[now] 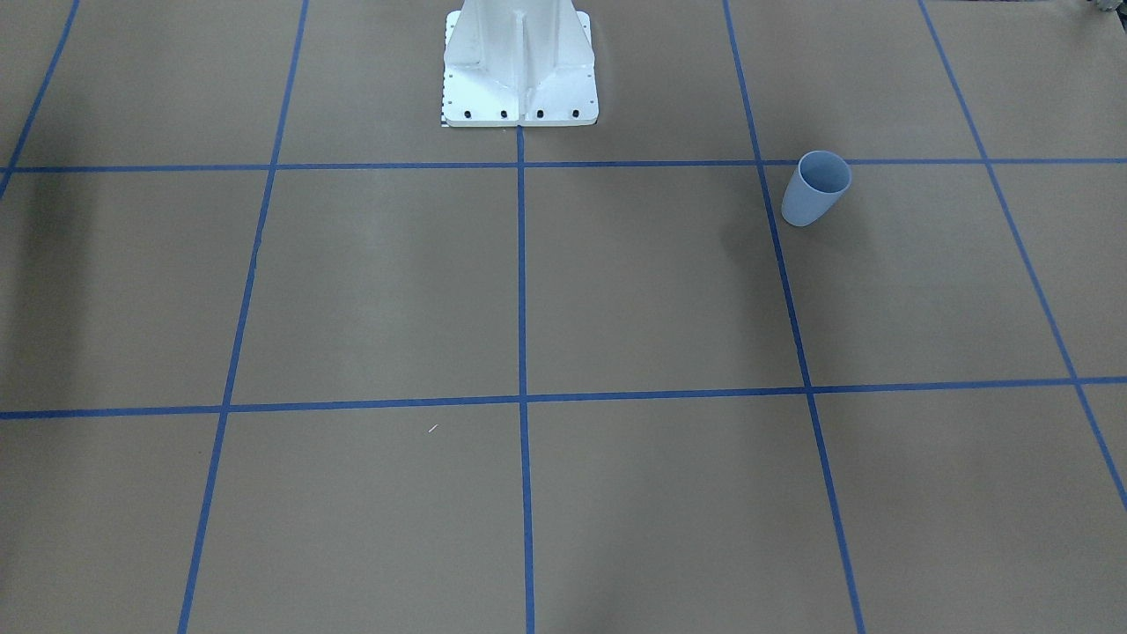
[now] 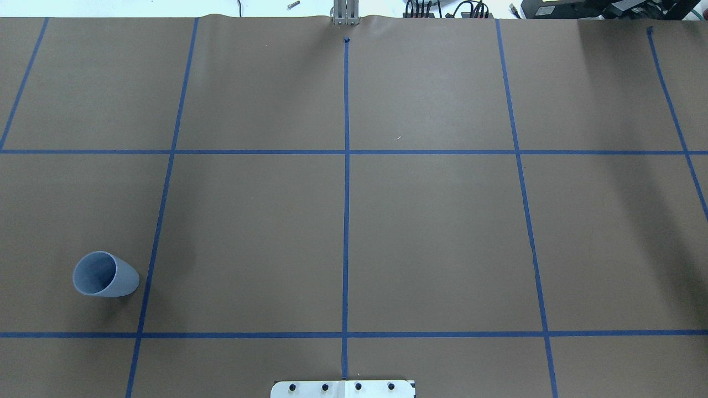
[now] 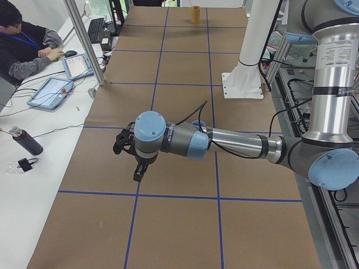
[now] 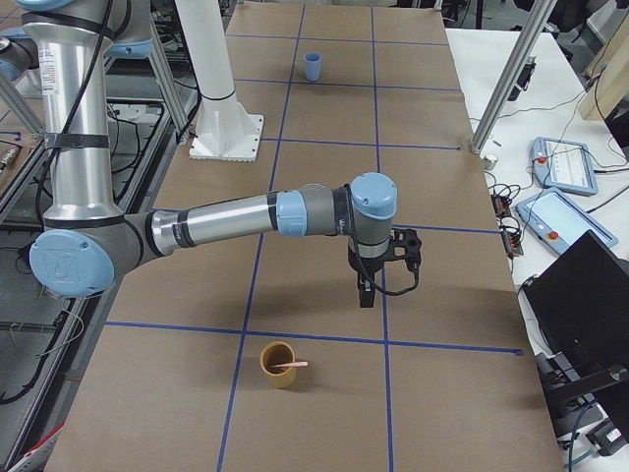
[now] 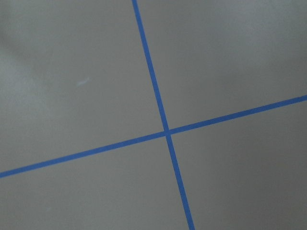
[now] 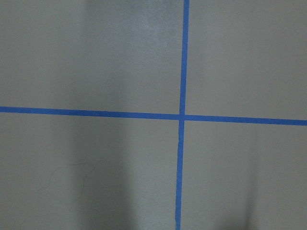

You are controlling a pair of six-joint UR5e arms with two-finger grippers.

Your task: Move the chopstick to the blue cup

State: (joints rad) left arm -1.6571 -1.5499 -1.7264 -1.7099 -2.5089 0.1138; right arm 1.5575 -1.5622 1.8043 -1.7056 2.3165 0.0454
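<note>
The blue cup [image 1: 823, 189] stands upright on the brown table, on the robot's left near its base; it also shows in the overhead view [image 2: 105, 275] and far off in the exterior right view [image 4: 313, 66]. The pink chopstick [image 4: 292, 365] rests in a mustard-yellow cup [image 4: 278, 365] at the table's right end. My right gripper [image 4: 366, 293] hangs above the table, a little beyond that cup. My left gripper [image 3: 138, 174] hangs over the table's left part. Both grippers show only in the side views, so I cannot tell whether they are open or shut. The wrist views show only table and tape.
Blue tape lines [image 2: 346, 166] divide the table into squares. The white robot pedestal [image 1: 519, 79] stands at the table's near edge. An operator [image 3: 22, 45] sits at a side desk with tablets [image 3: 50, 92] and a bottle [image 3: 25, 141]. A laptop [image 4: 590, 305] is at the right end.
</note>
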